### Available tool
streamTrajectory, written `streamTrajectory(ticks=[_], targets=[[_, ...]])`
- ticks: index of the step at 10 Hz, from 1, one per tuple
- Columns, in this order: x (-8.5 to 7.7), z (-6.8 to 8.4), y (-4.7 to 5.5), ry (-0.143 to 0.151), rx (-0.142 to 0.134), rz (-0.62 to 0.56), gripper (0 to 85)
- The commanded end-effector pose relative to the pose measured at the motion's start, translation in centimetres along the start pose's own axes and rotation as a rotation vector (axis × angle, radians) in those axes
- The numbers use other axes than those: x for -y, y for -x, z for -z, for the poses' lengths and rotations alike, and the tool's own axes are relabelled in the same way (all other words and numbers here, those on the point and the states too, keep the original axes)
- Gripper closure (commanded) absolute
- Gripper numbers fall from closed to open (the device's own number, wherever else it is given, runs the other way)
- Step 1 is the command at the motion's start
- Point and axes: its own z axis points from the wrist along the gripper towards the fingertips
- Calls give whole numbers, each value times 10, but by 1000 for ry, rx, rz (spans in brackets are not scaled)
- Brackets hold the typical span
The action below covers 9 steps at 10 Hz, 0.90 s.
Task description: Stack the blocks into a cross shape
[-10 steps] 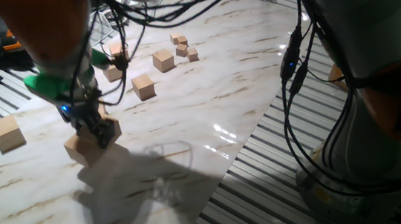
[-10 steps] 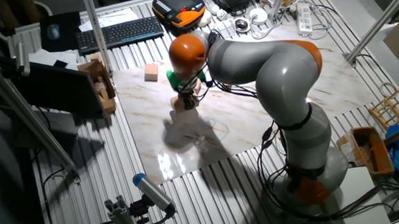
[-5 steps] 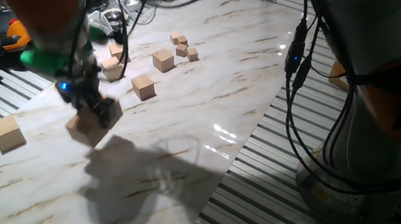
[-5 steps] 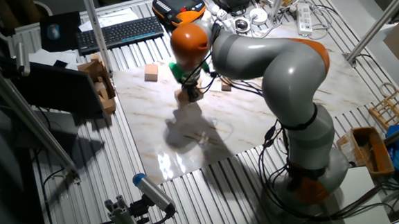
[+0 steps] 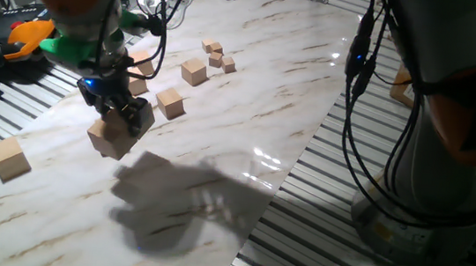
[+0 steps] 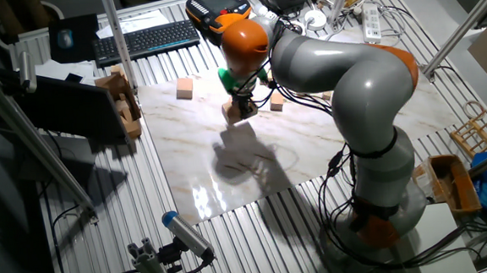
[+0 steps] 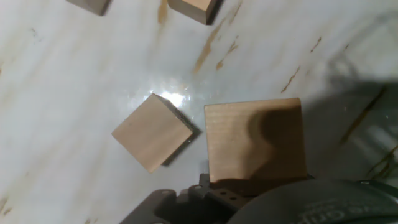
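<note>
Hand view, held block (image 7: 255, 144), medium cube (image 7: 153, 131) beside

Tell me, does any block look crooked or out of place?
Nothing looks damaged or spilled. The gripper holds one large block. Below it, in the hand view, a second block lies turned at an angle to the held one, so their edges do not line up. Another large block sits apart from the others, near the table's edge.

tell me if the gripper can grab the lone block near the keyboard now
Probably not yet: the gripper has its jaws shut on another block. The lone block itself sits in the open, nothing crowding it.
</note>
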Motion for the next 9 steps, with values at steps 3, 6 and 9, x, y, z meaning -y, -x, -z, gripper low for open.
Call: streamTrajectory(ticks=[3,6,9], targets=[[0,0,0,-15,1,-18,850],[0,0,0,-21,23,4,850],[0,0,0,15,6,16,850]])
